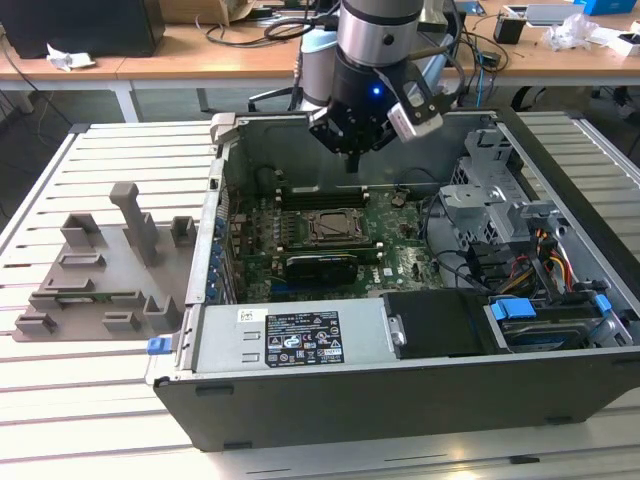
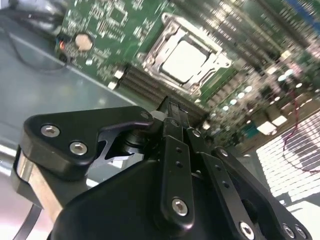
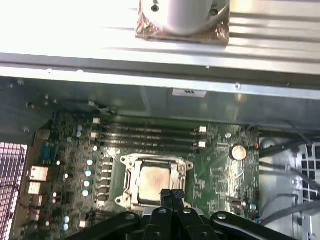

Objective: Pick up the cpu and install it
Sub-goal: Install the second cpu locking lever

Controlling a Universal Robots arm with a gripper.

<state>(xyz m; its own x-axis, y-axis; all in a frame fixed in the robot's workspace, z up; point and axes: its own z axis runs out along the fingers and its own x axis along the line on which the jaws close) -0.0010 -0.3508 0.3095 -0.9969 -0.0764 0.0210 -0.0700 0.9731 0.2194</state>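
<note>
Cpu seated in socket, directly below jaws. Jaws pinched together, holding nothing. Judged: placement done; latching left.

open air above socket frame, drive cage flanking, case wall behind

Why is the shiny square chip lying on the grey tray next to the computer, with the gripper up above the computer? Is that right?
Not quite. The cpu sits in the motherboard socket inside the computer case, as the first wrist view shows. The gripper does hang above the computer.
</note>
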